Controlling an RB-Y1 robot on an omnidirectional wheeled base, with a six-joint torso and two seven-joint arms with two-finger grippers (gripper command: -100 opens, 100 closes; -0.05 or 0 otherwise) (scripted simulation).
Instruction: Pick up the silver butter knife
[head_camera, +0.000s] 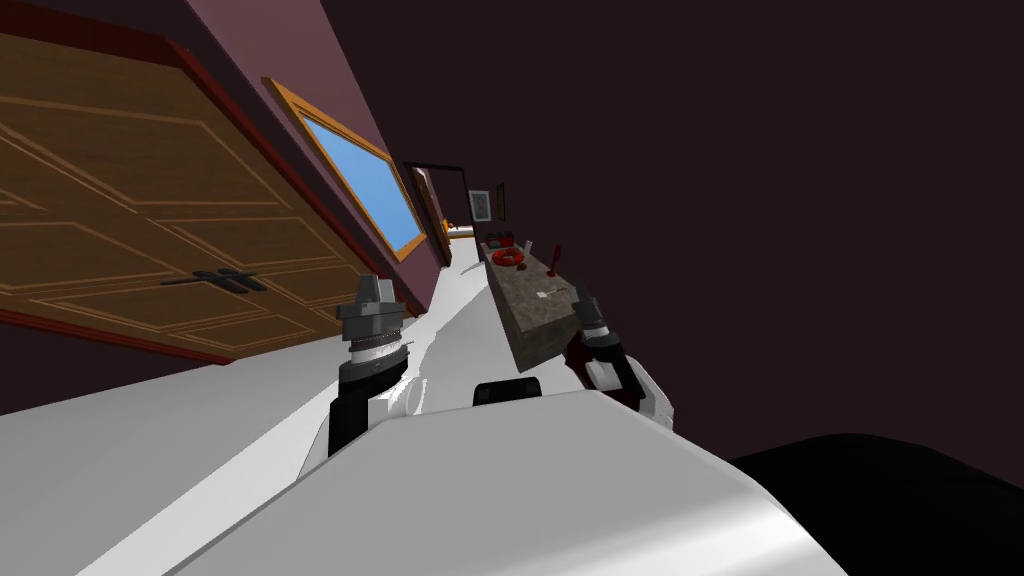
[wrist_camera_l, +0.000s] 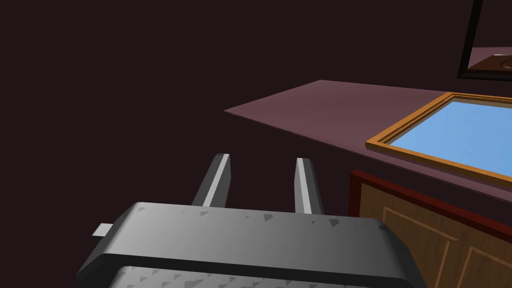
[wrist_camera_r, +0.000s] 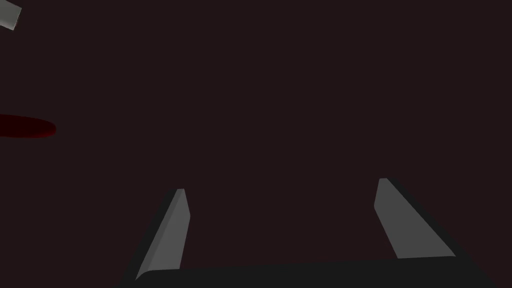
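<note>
Table (head_camera: 530, 312) near corner close beside right gripper (head_camera: 581, 294) — red ring (head_camera: 509, 257), upright red piece (head_camera: 553, 258) crowd far end; door (head_camera: 150, 230) flanks left gripper (head_camera: 368, 284).

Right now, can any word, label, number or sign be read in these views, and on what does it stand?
No text can be read.
The framed pictures on the far wall are too small to tell whether they bear any text.
No lettering shows on the door, the window or the table.
</note>
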